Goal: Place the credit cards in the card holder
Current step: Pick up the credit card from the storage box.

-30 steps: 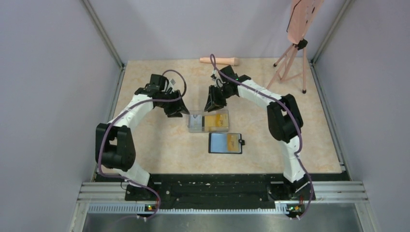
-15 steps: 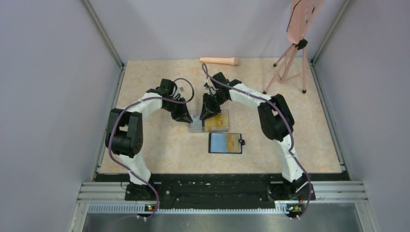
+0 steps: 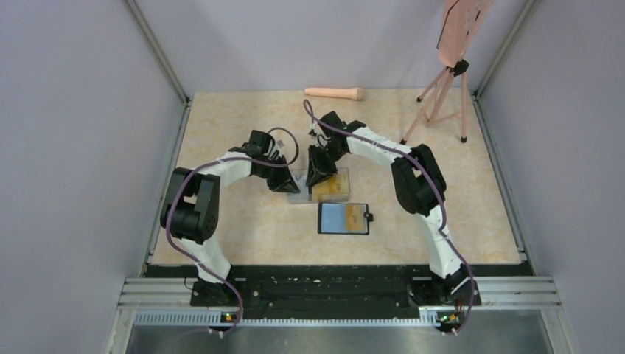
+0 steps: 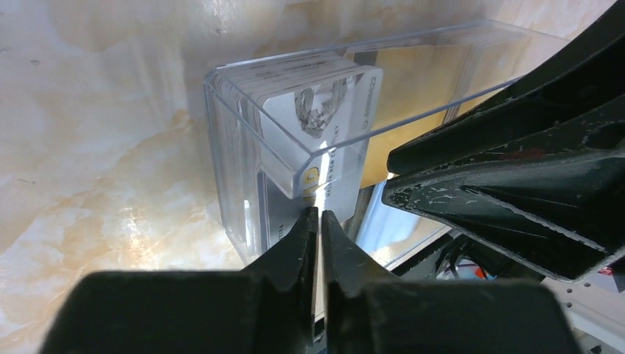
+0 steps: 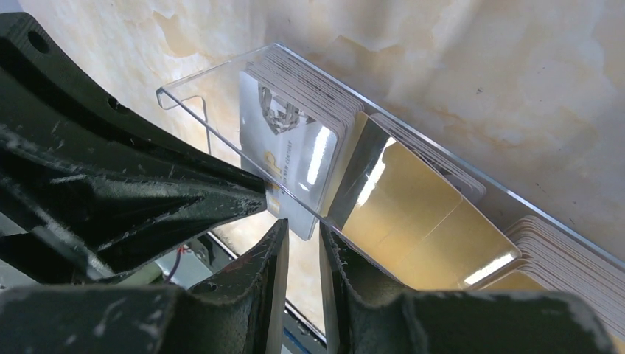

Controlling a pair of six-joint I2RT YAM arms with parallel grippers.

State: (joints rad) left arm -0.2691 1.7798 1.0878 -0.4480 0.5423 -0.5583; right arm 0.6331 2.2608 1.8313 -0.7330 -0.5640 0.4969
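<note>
While both arms bent over the clear box (image 4: 221, 162) of credit cards (image 4: 324, 103), the left hand (image 4: 318, 215) was pressed together at its wall, the right hand (image 5: 302, 234) narrowly parted; the card holder (image 3: 343, 218) lay open nearby.

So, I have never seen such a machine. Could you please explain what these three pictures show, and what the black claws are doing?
Two robot arms are bolted to a table. One picture looks down from above; the other two come from a camera on each wrist. On the table: a clear box with grey-white cards and yellow cards, an open card holder, a peach stick, a tripod. The left gripper is shut on a thin edge at the box, wall or card unclear. The right gripper has jaws slightly apart beside a grey-white card.
</note>
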